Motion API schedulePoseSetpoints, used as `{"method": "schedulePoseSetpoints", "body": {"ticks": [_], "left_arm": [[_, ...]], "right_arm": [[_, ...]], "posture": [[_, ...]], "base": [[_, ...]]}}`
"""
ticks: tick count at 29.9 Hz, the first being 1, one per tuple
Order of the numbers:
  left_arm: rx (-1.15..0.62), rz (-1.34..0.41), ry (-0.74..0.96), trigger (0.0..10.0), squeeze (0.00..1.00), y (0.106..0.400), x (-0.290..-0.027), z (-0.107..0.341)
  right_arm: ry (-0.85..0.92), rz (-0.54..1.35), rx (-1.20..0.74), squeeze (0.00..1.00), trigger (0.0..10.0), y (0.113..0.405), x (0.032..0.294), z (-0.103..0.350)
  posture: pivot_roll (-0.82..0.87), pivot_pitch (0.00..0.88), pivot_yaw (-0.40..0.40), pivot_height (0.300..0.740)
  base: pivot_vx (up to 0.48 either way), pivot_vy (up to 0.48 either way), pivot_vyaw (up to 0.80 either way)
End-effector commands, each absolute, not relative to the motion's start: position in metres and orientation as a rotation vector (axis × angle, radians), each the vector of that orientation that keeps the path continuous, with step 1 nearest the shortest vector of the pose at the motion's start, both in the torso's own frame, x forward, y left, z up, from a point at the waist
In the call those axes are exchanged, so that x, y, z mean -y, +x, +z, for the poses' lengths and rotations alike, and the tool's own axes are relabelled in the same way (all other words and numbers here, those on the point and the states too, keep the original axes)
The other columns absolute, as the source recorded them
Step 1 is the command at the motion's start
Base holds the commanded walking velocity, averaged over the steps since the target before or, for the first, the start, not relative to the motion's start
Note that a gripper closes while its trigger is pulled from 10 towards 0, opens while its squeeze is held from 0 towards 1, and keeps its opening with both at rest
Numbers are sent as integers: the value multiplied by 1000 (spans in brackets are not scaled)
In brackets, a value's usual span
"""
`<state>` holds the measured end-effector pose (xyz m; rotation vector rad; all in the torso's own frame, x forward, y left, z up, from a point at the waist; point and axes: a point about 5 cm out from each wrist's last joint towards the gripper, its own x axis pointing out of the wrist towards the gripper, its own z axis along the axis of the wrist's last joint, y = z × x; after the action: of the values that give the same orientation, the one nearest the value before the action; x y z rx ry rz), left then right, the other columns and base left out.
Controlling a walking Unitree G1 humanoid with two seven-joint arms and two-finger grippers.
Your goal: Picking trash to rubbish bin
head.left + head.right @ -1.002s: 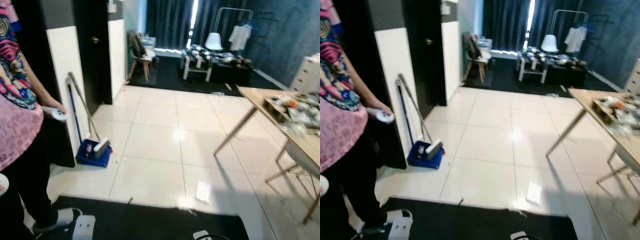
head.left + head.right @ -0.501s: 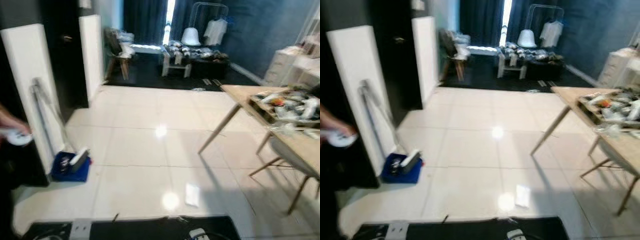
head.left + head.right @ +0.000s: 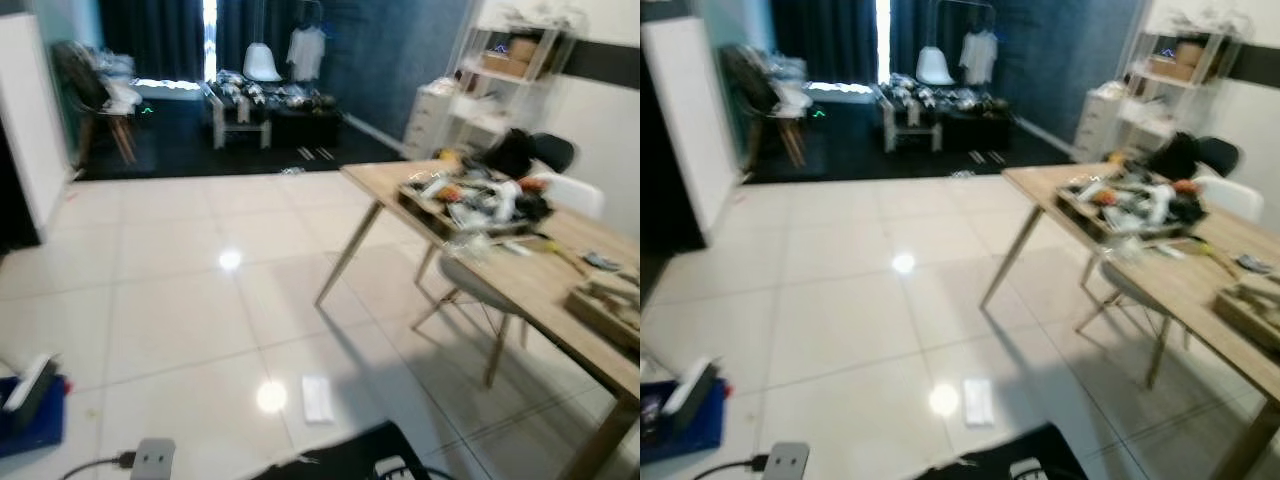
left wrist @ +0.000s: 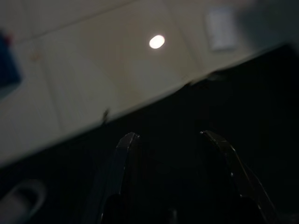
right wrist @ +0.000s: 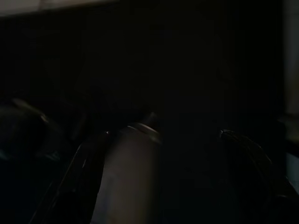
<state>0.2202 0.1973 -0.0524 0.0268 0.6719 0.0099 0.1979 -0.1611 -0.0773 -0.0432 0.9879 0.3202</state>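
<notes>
Glossy white tiles are covering the floor, and a white scrap of paper is lying on them. The bench is showing pale wood, the dustpan is looking blue, and the far wall is showing dark blue.

I see a paper scrap on the floor ahead, a cluttered table to its right, a dustpan far left, a clothes rack well behind
</notes>
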Motion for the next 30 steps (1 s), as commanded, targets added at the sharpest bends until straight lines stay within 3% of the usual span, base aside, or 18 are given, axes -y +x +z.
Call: {"method": "schedulePoseSetpoints", "body": {"ticks": [1, 30], "left_arm": [[-705, 14, 36, 10000, 0, 211, -201, -58], [-724, -20, 40, 10000, 0, 207, -199, -60]], "right_arm": [[-46, 325, -979, 0, 10000, 201, 158, -76], [-52, 263, -1008, 0, 10000, 192, 165, -81]], "posture": [[112, 0, -79, 740], [109, 0, -71, 740]], "base": [[398, 0, -800], [386, 0, -800]]}}
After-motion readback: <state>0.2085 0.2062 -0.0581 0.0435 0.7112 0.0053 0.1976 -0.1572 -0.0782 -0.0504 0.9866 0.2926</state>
